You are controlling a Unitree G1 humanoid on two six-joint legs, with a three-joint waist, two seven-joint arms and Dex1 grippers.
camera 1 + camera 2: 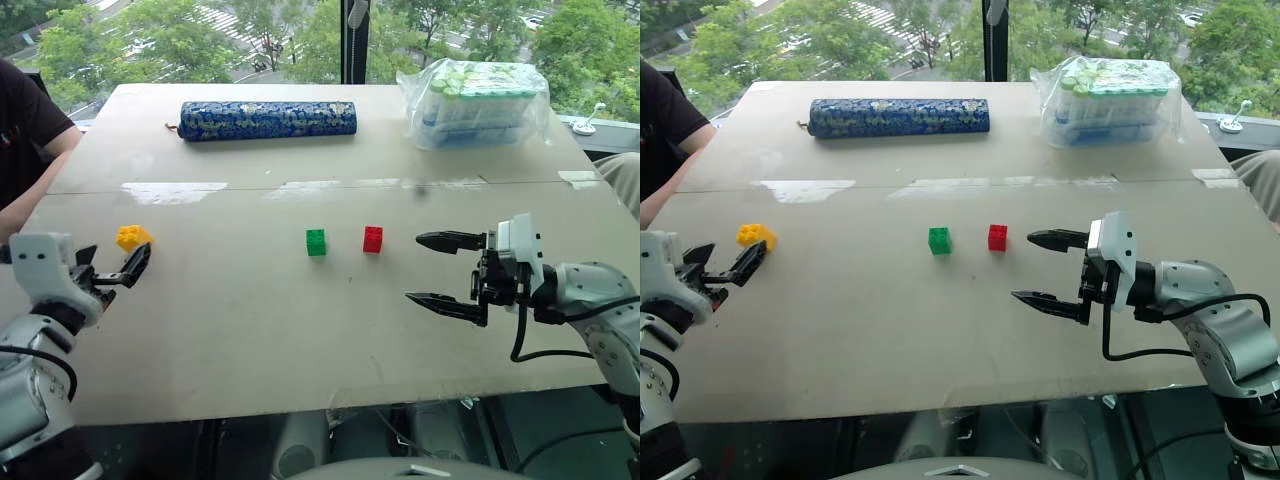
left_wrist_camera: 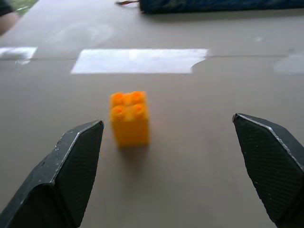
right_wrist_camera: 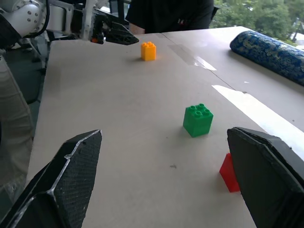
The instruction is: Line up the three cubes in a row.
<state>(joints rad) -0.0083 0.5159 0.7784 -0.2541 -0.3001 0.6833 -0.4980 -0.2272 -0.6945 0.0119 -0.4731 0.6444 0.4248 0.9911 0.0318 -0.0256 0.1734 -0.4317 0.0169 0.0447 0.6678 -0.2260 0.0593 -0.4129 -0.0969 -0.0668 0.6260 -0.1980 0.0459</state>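
Three studded cubes stand apart on the brown table (image 1: 250, 330). The yellow cube (image 1: 133, 237) is at the far left, the green cube (image 1: 316, 242) and red cube (image 1: 373, 238) sit close together near the middle. My left gripper (image 1: 115, 262) is open just short of the yellow cube (image 2: 129, 118), which stands free beyond the fingertips and nearer one finger. My right gripper (image 1: 415, 268) is open and level, pointing left, to the right of the red cube with nothing between its fingers. From the right wrist, the green cube (image 3: 198, 119) is ahead and the red cube (image 3: 230, 173) is beside one finger.
A long blue patterned roll (image 1: 267, 120) lies at the back of the table. A plastic-wrapped pack of bottles (image 1: 475, 100) stands at the back right. A person's arm (image 1: 25, 150) rests at the table's left edge. The table's front edge runs well nearer me than both grippers.
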